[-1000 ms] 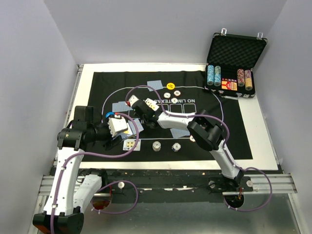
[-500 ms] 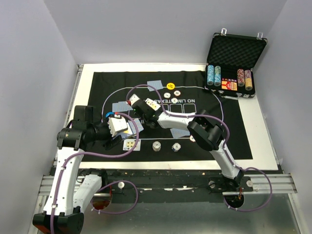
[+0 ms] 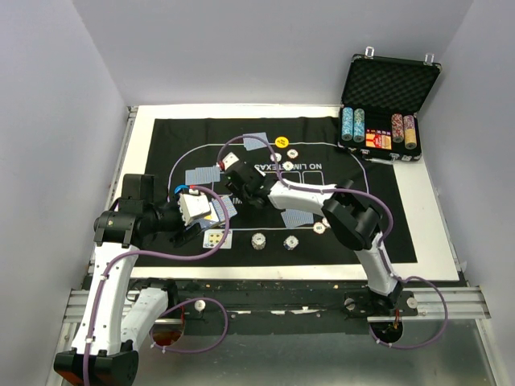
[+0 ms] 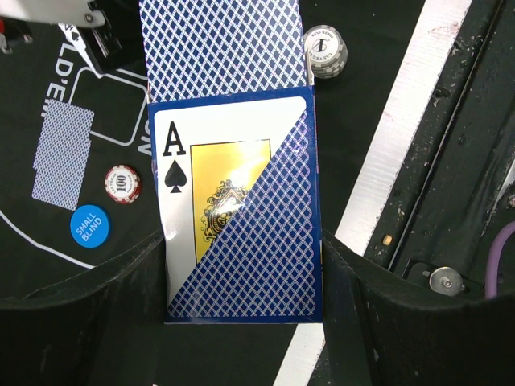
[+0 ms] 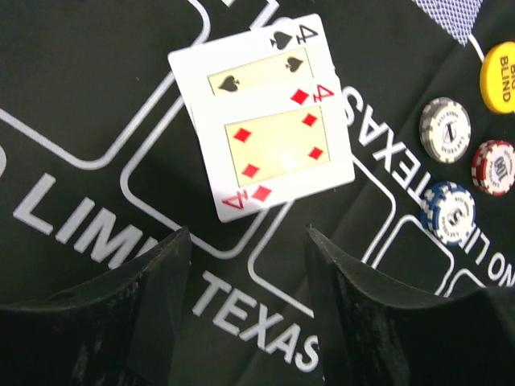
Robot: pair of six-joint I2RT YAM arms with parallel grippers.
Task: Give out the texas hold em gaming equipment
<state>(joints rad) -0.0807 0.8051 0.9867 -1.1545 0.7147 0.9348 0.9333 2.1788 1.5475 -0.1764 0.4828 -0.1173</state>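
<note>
Right wrist view: my right pincer (image 5: 245, 249) has its jaws apart and holds nothing. Two glossy rectangular cards lie face up on the black felt mat (image 5: 80, 104) at 12 o'clock, just beyond my fingertips: a four of diamonds (image 5: 278, 153) overlapping a four of spades (image 5: 241, 76). Three round speckled chips (image 5: 445, 129) and one yellow disc (image 5: 499, 66) sit at 2 o'clock. My left pincer (image 4: 241, 322) clamps the deck box (image 4: 241, 217), with one blue-backed card (image 4: 221, 48) poking out.

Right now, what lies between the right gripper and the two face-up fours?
Only a strip of black mat with white print; the right wrist view shows it. The right gripper, jaws open, holds neither of the fours.
</note>
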